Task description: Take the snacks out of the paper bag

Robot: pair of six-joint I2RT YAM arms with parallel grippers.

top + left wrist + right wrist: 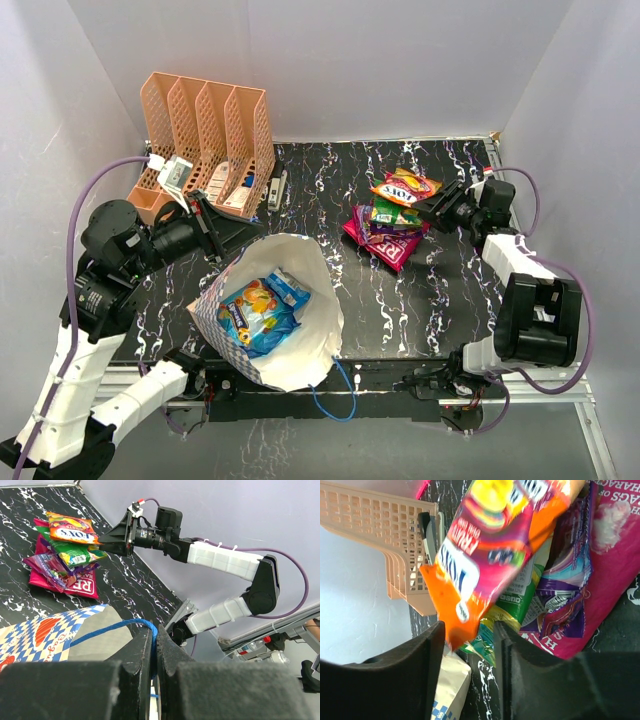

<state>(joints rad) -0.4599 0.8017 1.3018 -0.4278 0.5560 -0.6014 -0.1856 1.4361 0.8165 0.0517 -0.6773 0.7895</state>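
The paper bag (pixel 300 365) stands open near the front edge, with a blue snack pouch (pixel 258 315) inside. My left gripper (pixel 155 632) is shut on the bag's blue cord handle (pixel 110 628) at the bag's far-left rim. Right of the bag is a pile of snacks: an orange-red FOX'S pouch (pixel 405 186) on top of green (pixel 520 600), purple (pixel 565 580) and magenta (pixel 615 580) ones. My right gripper (pixel 469 630) is open just right of the pile. The orange-red pouch's (pixel 485 555) blurred corner hangs loose between the jaws.
A peach slotted file rack (pixel 205 140) holding small white items stands at the back left. The bag's other cord handle (pixel 335 400) hangs over the table's front edge. White walls close in the table on three sides.
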